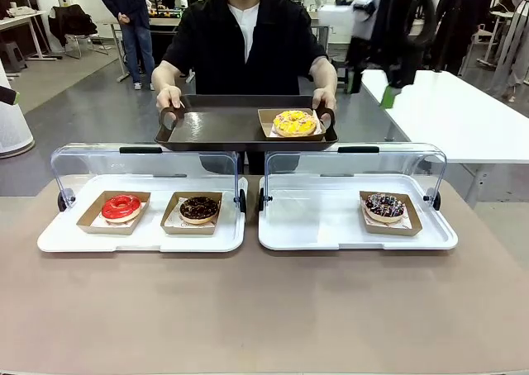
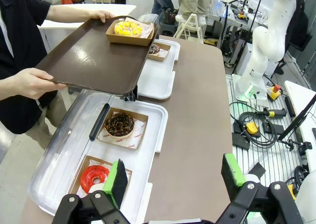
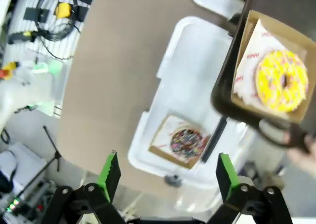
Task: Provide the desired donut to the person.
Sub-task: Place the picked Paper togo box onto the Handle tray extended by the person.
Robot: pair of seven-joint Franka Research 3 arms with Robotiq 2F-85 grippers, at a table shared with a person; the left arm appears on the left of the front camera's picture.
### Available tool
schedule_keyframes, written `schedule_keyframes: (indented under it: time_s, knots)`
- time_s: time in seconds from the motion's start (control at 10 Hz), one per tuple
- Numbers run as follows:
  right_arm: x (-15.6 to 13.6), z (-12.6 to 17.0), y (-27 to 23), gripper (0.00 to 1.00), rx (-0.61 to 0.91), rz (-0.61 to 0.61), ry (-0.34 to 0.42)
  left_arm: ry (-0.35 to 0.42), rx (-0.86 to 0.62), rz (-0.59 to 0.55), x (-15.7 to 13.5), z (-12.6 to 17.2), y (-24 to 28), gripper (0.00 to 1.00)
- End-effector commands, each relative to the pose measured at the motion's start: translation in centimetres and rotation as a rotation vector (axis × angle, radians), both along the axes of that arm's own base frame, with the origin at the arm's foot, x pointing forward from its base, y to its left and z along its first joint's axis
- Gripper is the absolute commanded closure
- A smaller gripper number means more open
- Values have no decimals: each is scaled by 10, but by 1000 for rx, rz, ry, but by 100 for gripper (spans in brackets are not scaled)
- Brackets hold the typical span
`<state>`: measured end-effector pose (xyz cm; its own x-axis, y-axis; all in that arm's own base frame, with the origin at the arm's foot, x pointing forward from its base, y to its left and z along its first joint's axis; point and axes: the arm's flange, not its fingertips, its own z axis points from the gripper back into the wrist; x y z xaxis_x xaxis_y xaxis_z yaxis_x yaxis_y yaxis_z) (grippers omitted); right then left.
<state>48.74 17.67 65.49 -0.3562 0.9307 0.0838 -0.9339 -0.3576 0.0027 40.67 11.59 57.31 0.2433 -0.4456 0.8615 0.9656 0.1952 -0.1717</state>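
The person (image 1: 244,45) stands at the far side and holds a dark brown serving tray (image 1: 215,127) in both hands. On its right end a yellow donut (image 1: 294,122) lies in a cardboard tray; it also shows as the yellow donut (image 2: 128,28) and the yellow donut (image 3: 282,80). My right gripper (image 3: 168,173) is open and empty, high above a sprinkled donut (image 3: 186,141), and shows blurred as the right gripper (image 1: 387,90) to the right of the person. My left gripper (image 2: 174,177) is open and empty above the table's left end, near a red donut (image 2: 94,177).
Two white display trays with raised clear lids stand on the brown table. The left tray (image 1: 140,239) holds a red donut (image 1: 121,207) and a chocolate donut (image 1: 199,209). The right tray (image 1: 314,226) holds a sprinkled donut (image 1: 384,206). A white table (image 1: 463,119) stands at the far right.
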Motion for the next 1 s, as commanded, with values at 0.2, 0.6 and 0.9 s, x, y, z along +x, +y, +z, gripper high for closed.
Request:
schedule_keyframes:
  time_s: [0.2,0.6,0.9]
  knots:
    - [-56,14,-64,0,14,-172,-33,-7,-11,1,0,2,0,0]
    - [-55,31,-73,0,6,-161,-27,-7,-11,1,0,2,0,0]
    - [-55,31,-73,0,6,-161,-27,-7,-11,1,0,2,0,0]
